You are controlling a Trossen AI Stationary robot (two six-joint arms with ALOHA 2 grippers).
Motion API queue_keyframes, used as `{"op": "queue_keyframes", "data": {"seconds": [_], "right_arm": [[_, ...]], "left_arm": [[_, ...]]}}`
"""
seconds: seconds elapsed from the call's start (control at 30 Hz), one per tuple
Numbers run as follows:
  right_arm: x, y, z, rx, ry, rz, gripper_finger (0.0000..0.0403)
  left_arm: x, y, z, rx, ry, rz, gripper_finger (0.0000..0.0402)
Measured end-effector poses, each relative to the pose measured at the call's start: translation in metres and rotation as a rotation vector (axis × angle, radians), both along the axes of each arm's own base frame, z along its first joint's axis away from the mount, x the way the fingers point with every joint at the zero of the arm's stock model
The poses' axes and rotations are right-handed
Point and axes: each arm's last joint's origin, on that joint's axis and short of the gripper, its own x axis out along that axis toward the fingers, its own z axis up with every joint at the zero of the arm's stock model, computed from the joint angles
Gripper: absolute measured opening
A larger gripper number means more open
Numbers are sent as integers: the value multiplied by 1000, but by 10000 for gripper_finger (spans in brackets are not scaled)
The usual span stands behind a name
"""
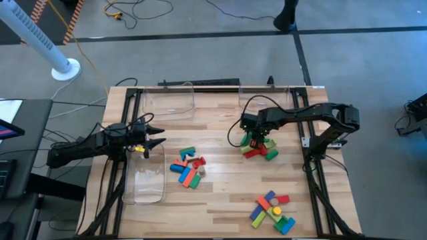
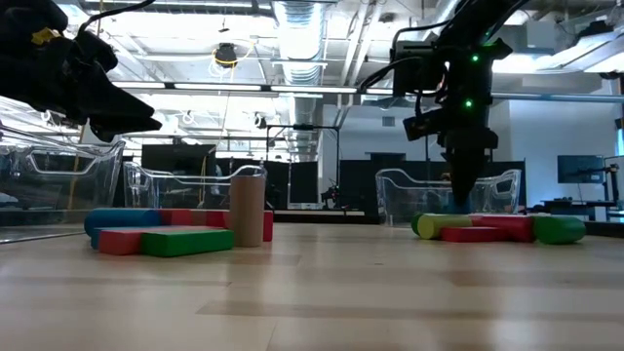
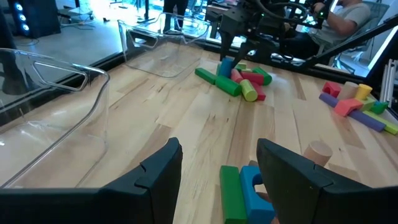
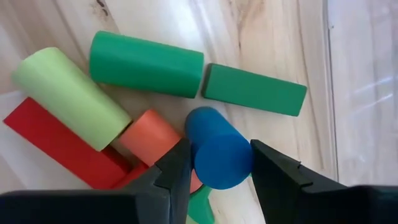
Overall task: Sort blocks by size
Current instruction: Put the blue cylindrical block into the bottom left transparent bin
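right gripper [image 4: 216,163]: mine, down over the middle pile, fingers on both sides of the blue cylinder [image 4: 217,149], touching or nearly so. Gripping or about to; not lifted, by my read.
why blue: it stands on end and sticks up above the rest, easiest to straddle without shoving the neighbours.
just beside: orange cylinder [image 4: 149,140] and lime cylinder [image 4: 68,96] on one side, green cylinder [image 4: 146,64] and green bar [image 4: 255,91] ahead, red bar [image 4: 59,146] under the lime one.
risk: the orange one touches blue; may drag on lift.
farther out: two more piles of blocks [image 1: 189,168] on the table.
left gripper [image 1: 157,136]: open, empty, waiting by the far end of a clear bin [image 1: 145,190].
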Motion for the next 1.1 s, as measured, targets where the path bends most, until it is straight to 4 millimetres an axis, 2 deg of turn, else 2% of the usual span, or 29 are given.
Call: {"op": "queue_keyframes", "data": {"seconds": [0.33, 0.53, 0.77, 0.97, 1.1], "right_arm": [[10, 10, 15, -1, -58, 34, 168], [24, 22, 33, -16, -143, 93, 168], [47, 45, 64, -34, -316, 214, 168], [65, 67, 99, -68, -496, 345, 168], [73, 80, 122, -93, -610, 434, 168]], "left_arm": [[0, 0, 0, 0, 0, 0, 202], [1, 0, 2, -9, -31, 3, 202], [4, 1, 9, 37, -106, 5, 202], [13, -2, 28, 120, -258, -173, 202], [25, -1, 32, 122, -282, -206, 202]]}}
